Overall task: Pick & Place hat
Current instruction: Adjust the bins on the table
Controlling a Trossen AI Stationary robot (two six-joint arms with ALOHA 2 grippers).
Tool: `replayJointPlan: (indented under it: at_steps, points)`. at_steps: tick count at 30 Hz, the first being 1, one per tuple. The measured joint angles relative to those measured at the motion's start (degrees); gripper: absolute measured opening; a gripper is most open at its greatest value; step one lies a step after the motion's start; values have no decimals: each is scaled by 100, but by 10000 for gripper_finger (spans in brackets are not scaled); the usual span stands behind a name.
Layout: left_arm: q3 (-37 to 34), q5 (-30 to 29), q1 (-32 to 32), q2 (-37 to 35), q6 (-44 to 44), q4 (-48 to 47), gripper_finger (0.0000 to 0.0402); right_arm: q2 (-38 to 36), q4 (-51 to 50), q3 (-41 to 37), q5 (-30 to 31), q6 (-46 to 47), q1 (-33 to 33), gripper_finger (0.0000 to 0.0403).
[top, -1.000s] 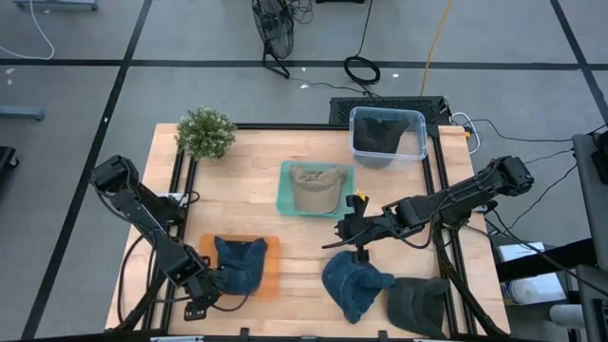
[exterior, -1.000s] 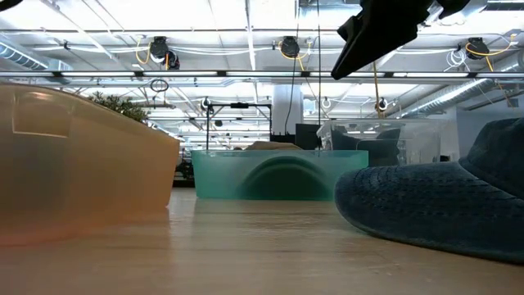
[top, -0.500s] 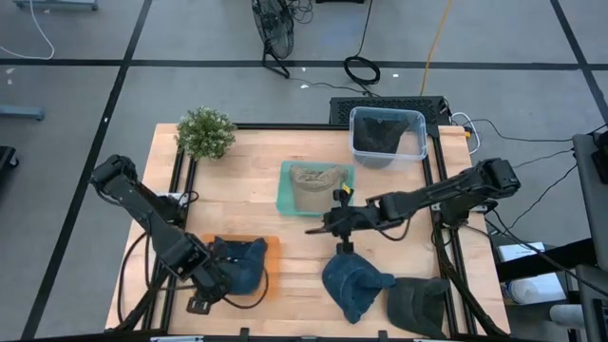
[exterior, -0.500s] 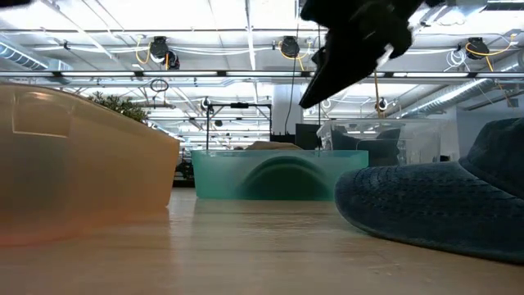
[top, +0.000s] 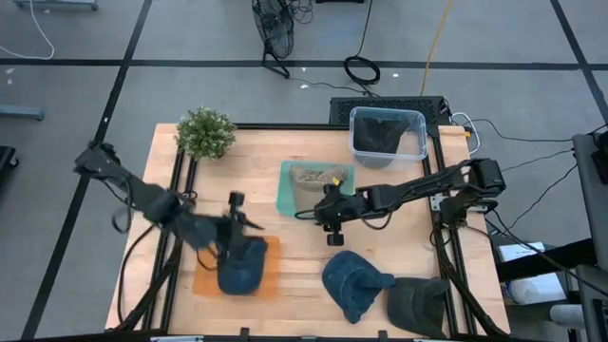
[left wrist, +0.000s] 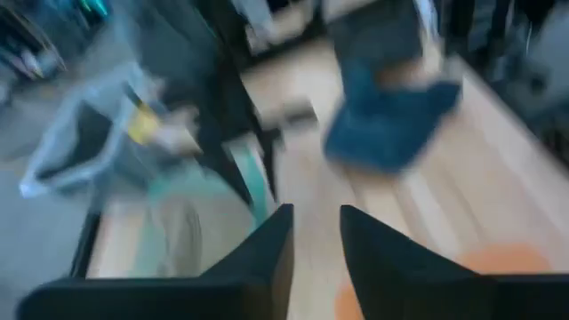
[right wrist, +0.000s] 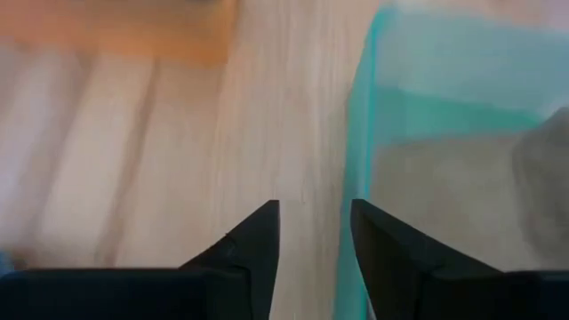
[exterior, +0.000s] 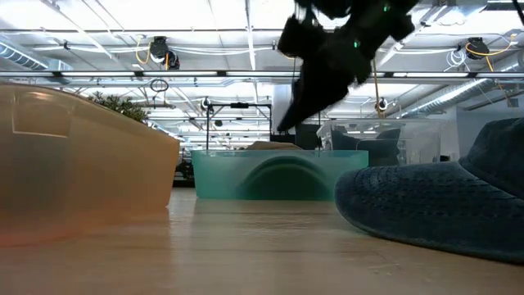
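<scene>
A blue hat (top: 241, 270) lies in the orange tray (top: 204, 282) near the table's front left. My left gripper (top: 245, 224) hovers just beyond it, mostly shut with nothing between its fingers (left wrist: 314, 222). A tan hat (top: 316, 184) rests in the teal tray (top: 284, 193) at mid-table. My right gripper (top: 323, 217) hangs open above the bare wood beside that tray's near right corner (right wrist: 313, 213). A second blue hat (top: 354, 284) and a dark hat (top: 418, 304) lie on the table near the front right.
A clear bin (top: 388, 135) holding dark cloth stands at the far right, and a small plant (top: 205, 131) at the far left. In the low view the orange tray (exterior: 82, 164), teal tray (exterior: 278, 176) and blue hat (exterior: 442, 205) stand across the table.
My left gripper has swung up from the table's near left corner, going toward the far edge and right; the blue hat stays in the orange tray. My right gripper has moved toward the table's left and far edge, opening beside the teal tray.
</scene>
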Motion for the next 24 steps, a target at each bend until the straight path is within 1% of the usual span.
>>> replayJointPlan:
  at_steps: [2,6,9,12,14,19,21,24]
  points:
    - [-468,229,395,-423,288,868,84,188,52,-5,0,-14,-36,132]
    - [-1230,568,1158,-1018,333,2053,51,376,108,4,43,4,-133,122]
    - [-1539,832,1548,-1294,335,2491,28,434,62,-1,137,-15,-165,110]
    - [-1668,833,1800,-1402,335,2667,7,427,85,-5,140,-48,-181,96]
    - [-1678,835,1887,-1414,337,2669,5,425,75,-5,140,-58,-181,87]
    - [-1678,846,2016,-1414,350,2713,29,389,72,-5,153,-224,-178,70]
    - [-1678,846,2050,-1414,393,2813,34,275,116,-7,169,-222,-178,70]
    - [-1678,846,2093,-1414,544,3026,36,133,356,6,157,-188,-178,80]
